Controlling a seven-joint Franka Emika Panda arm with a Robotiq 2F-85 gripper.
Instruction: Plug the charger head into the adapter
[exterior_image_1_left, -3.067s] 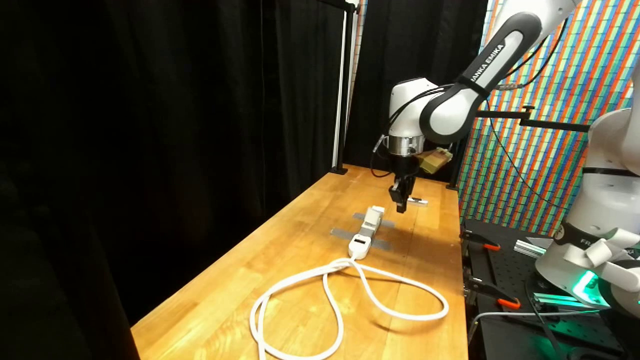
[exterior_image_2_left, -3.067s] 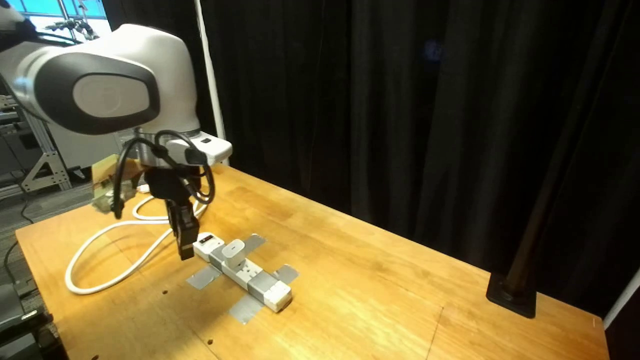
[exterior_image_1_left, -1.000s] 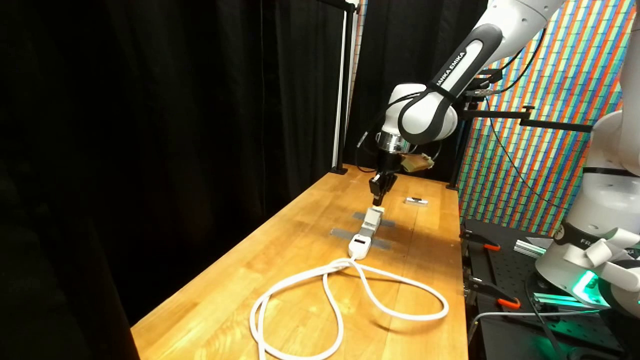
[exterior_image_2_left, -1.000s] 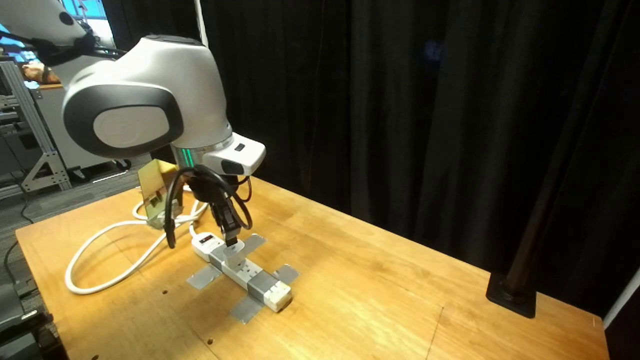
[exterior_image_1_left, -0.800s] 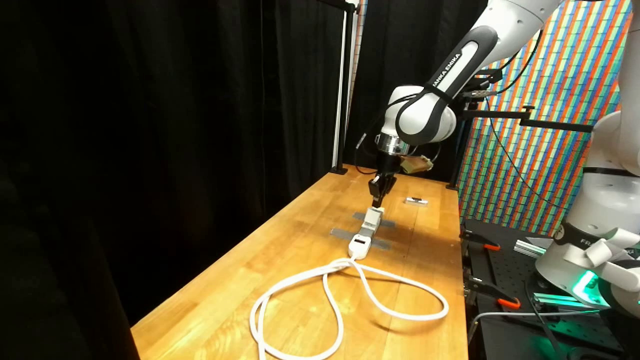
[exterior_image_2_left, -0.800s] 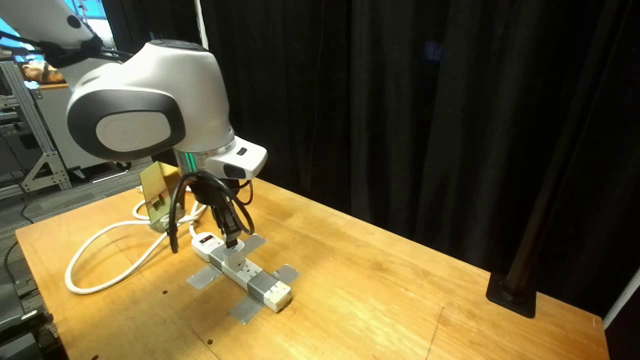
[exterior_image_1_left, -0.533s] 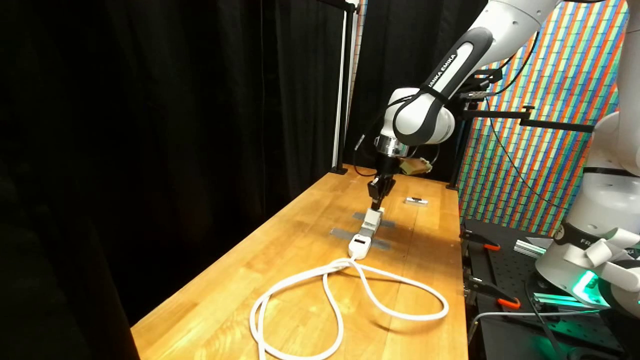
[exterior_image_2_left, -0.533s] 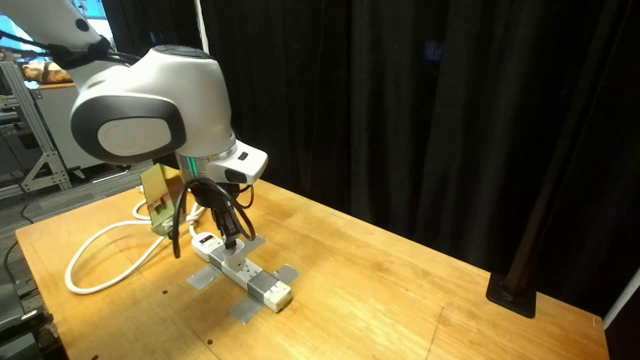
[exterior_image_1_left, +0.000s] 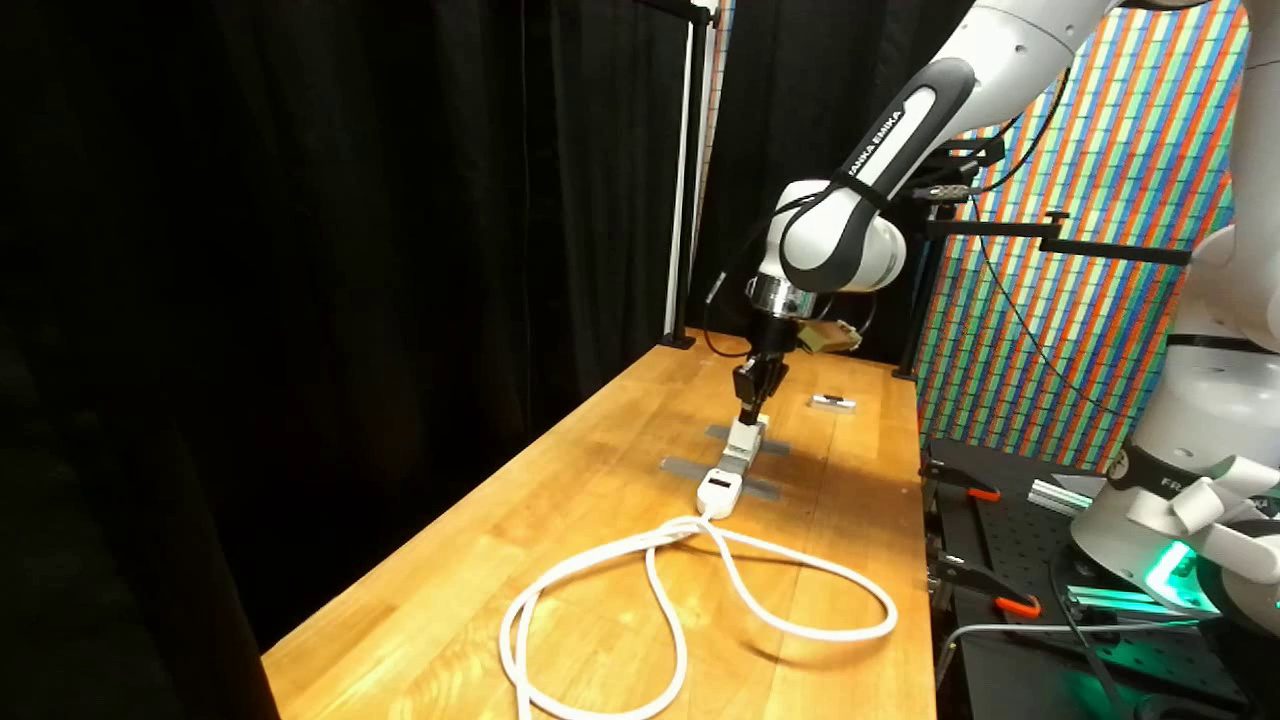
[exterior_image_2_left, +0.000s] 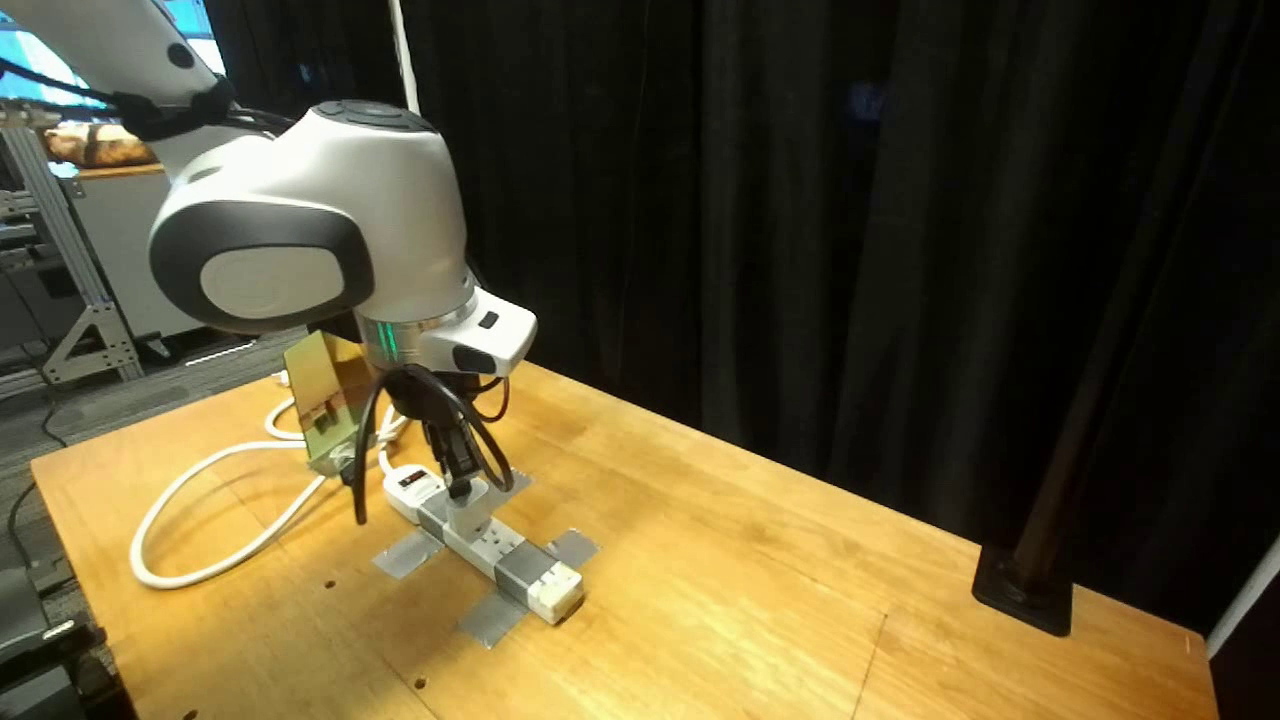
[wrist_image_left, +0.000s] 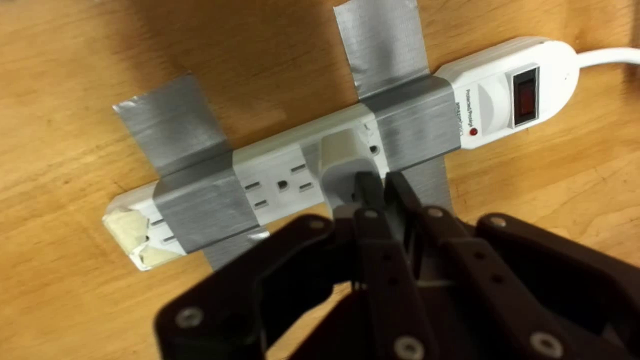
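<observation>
Tool lowered; charger head beneath, on adapter

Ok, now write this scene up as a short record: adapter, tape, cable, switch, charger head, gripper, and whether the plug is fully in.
adapter: white, on the wooden table
grey tape: two bands across the adapter
cable: white, loosely looped on the table
switch: dark rocker, at the cable end
charger head: upright on the adapter, between the tape bands, nearer the switch end
gripper: fingers together or nearly so, tips at the charger head's top
fully in: cannot tell, prongs not visible
</observation>
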